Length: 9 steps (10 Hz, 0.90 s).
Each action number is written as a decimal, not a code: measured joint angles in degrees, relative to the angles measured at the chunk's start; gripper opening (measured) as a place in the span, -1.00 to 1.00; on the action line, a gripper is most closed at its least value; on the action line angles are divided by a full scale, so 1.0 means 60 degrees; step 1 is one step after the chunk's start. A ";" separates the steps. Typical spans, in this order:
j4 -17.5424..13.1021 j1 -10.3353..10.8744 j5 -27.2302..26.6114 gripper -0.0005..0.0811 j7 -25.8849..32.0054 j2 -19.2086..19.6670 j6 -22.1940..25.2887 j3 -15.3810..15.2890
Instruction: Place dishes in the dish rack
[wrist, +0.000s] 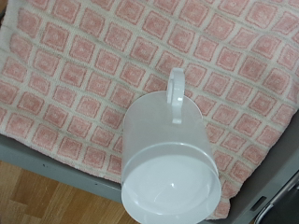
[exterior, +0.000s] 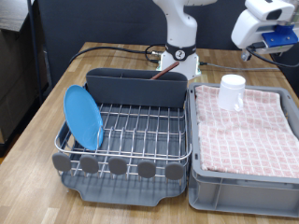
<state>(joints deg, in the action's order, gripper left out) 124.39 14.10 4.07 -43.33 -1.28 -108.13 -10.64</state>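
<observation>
Dishes first: your gripper's fingers do not show in either view. The exterior view has only the white arm body at its top right, above the crate, so you cannot tell whether the hand is released or clenched, and no picture shows anything between the fingers.

Nearest the hand is the plain white cup (wrist: 170, 154). The wrist camera looks down on it, so it lies below the hand. It stands upside down, flat base towards the camera, on the pink checkered cloth (wrist: 84, 65), with its handle (wrist: 176, 89) pointing away from the crate's edge. In the exterior view the cup (exterior: 232, 91) sits at the far end of the grey plastic crate (exterior: 245, 191).

Outward, to the exterior view's left, touching the crate, stands the silver wire dish rack on its dark grey tray (exterior: 126, 140). The round light-blue plate (exterior: 82, 117) already stands on edge in the rack's left side. The dark grey oblong caddy (exterior: 138, 86) runs along the far edge, round dark discs (exterior: 117, 166) along the near edge. You see a wooden spoon's handle sticking up out of the caddy.
</observation>
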 joint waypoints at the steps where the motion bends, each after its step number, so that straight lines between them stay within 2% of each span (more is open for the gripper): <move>1: -0.0102 0.0009 0.0117 0.98 -0.0153 0.0255 0.0018 -0.0079; 3: -0.0138 0.0015 0.0268 0.98 -0.0516 0.0651 -0.0066 -0.0156; 9: 0.0038 -0.0012 0.0596 0.98 -0.0794 0.1619 -0.1032 -0.0037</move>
<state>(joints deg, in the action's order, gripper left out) 124.61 14.03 7.64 -48.10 8.44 -114.33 -10.86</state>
